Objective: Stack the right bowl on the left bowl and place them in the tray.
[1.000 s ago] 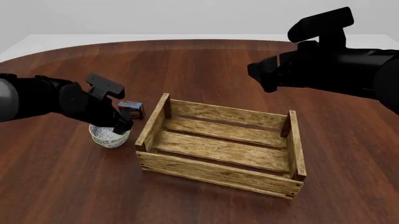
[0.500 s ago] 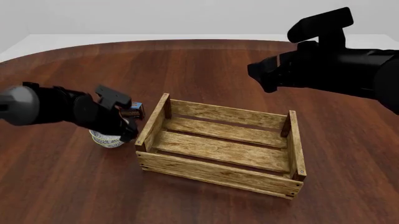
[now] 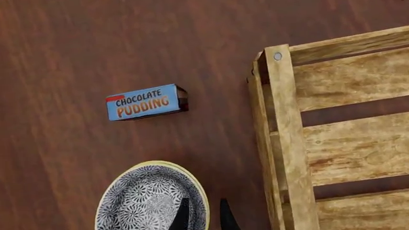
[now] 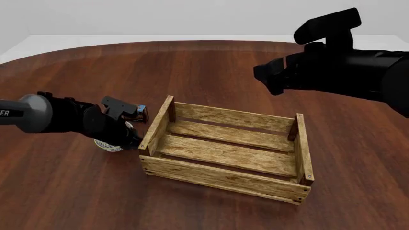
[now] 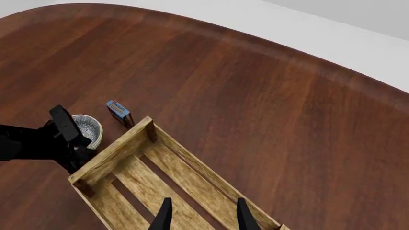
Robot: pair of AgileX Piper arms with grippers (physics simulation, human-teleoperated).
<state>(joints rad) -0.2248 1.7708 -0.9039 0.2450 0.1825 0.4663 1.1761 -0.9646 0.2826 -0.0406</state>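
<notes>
While left jaws (image 3: 203,215) straddle bowl (image 3: 150,199) rim, tray (image 4: 227,151) just beside.

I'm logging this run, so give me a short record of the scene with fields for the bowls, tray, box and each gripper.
bowls: patterned stacked bowls on the table, outside the tray
tray: wooden crate, nothing in it
box: chocolate pudding box lying beside the bowls
left gripper: partly open, astride the bowls' rim
right gripper: open, above the tray, holding nothing
</notes>
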